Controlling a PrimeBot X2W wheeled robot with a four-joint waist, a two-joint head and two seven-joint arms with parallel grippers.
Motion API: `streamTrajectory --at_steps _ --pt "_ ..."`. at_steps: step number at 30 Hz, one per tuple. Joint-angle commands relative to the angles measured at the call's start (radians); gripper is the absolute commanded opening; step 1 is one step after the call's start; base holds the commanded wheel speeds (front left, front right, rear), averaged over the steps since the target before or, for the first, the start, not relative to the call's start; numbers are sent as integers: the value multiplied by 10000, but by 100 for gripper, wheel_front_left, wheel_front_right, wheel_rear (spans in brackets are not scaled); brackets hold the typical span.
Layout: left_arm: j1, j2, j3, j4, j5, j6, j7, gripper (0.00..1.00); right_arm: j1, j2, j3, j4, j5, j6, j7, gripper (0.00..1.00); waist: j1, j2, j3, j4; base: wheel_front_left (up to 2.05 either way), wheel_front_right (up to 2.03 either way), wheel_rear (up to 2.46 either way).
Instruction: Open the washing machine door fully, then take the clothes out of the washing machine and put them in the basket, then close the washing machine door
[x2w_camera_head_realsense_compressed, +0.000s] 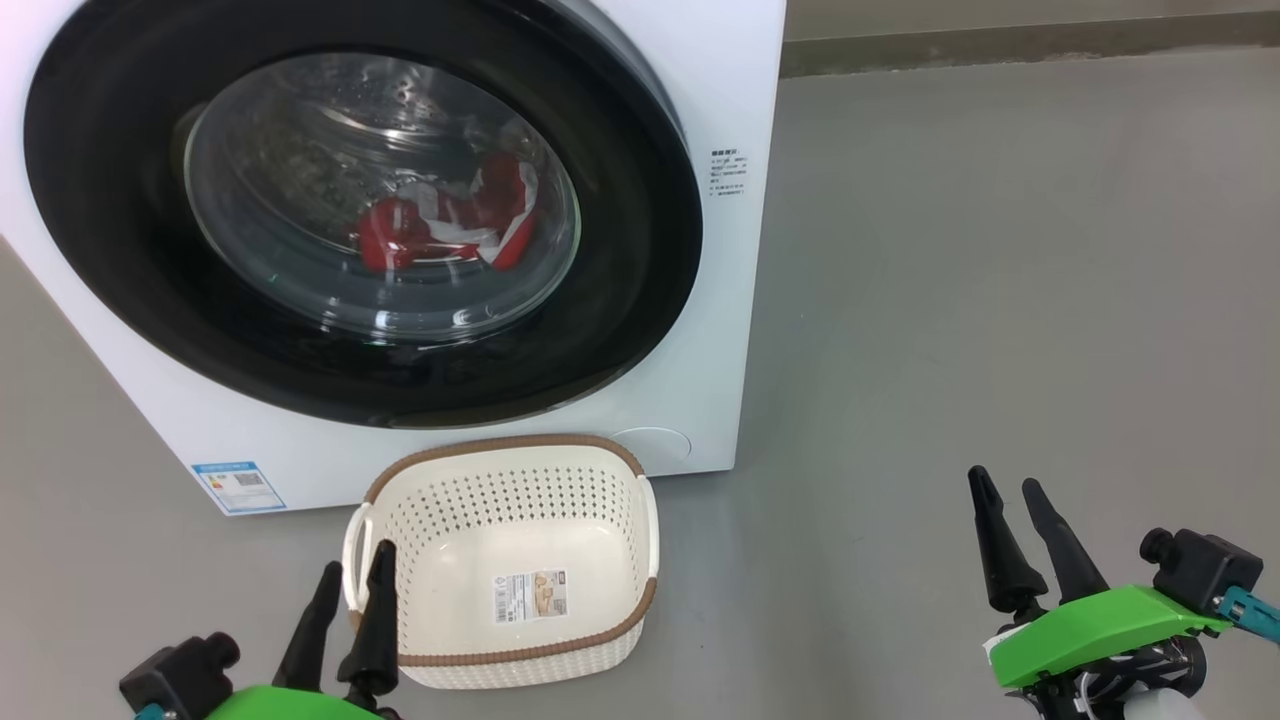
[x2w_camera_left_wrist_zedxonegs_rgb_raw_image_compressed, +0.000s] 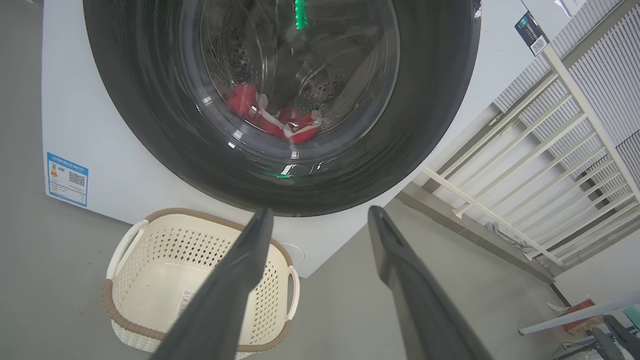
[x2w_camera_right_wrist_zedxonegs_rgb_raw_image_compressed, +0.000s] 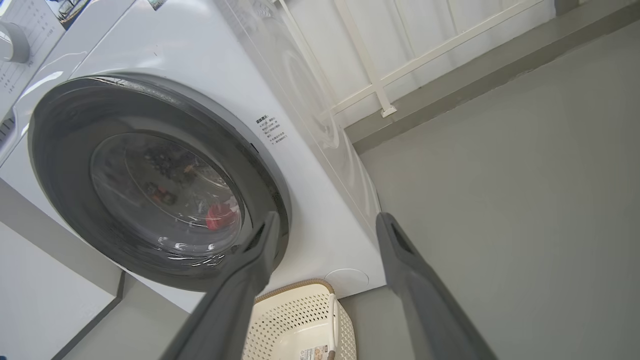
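Observation:
The white washing machine (x2w_camera_head_realsense_compressed: 720, 120) stands ahead with its round black-rimmed door (x2w_camera_head_realsense_compressed: 620, 300) closed against the front. Through the glass I see the red clothes (x2w_camera_head_realsense_compressed: 450, 225) with white stripes lying in the steel drum; the clothes (x2w_camera_left_wrist_zedxonegs_rgb_raw_image_compressed: 272, 117) also show in the left wrist view. The cream basket (x2w_camera_head_realsense_compressed: 510, 570) with a brown rim sits on the floor just before the machine, nothing in it but a sticker. My left gripper (x2w_camera_head_realsense_compressed: 355, 575) is open at the basket's left edge. My right gripper (x2w_camera_head_realsense_compressed: 1005, 490) is open over bare floor, far right of the basket.
Grey floor (x2w_camera_head_realsense_compressed: 1000, 300) spreads to the right of the machine. A white railing (x2w_camera_left_wrist_zedxonegs_rgb_raw_image_compressed: 550, 165) and wall run behind the machine's side. A blue label (x2w_camera_head_realsense_compressed: 238, 486) sits low on the machine's front.

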Motion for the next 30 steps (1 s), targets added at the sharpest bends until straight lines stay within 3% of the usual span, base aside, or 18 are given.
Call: streamTrajectory --at_steps 1,30 --pt "-478 176 157 -256 329 -55 -144 100 -549 -126 187 -309 -354 3 -169 100 -1 0 -2 8 0 0 0" --pt "-731 230 120 -589 3613 -75 -1005 100 -803 -205 520 -578 -3711 4 -1021 100 -1 0 -93 123 0 0 0"
